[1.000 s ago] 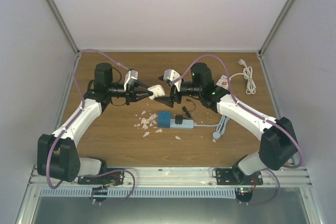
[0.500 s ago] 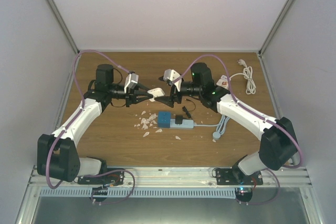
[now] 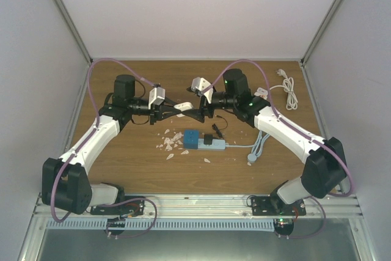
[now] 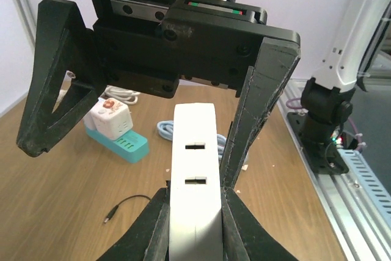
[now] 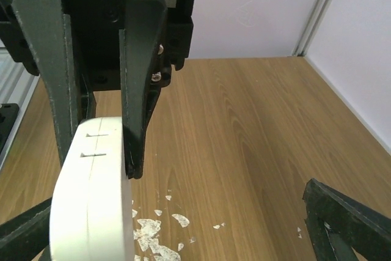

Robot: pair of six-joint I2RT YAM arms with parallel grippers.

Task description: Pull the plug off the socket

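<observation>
My left gripper (image 3: 173,109) is shut on a white block with two slots (image 3: 181,106) and holds it in the air above the table's middle. In the left wrist view the block (image 4: 194,169) is clamped between my two fingers (image 4: 153,224). My right gripper (image 3: 190,112) faces it, wide open, with its jaws on either side of the block's tip; one finger (image 4: 256,114) lies against the block's side. In the right wrist view the block (image 5: 91,200) sits at the lower left. A blue socket strip (image 3: 192,139) with a black plug (image 3: 212,142) lies on the table below.
White flakes (image 3: 168,145) are scattered left of the blue strip. A loose black cable (image 3: 218,128) lies beside it. A white cube adapter on a teal strip (image 4: 116,128) and a coiled white cable (image 3: 288,90) sit at the back right. A pale blue cable (image 3: 259,145) trails right.
My left gripper still holds the white block between the right gripper's open jaws. The right arm has shifted slightly.
</observation>
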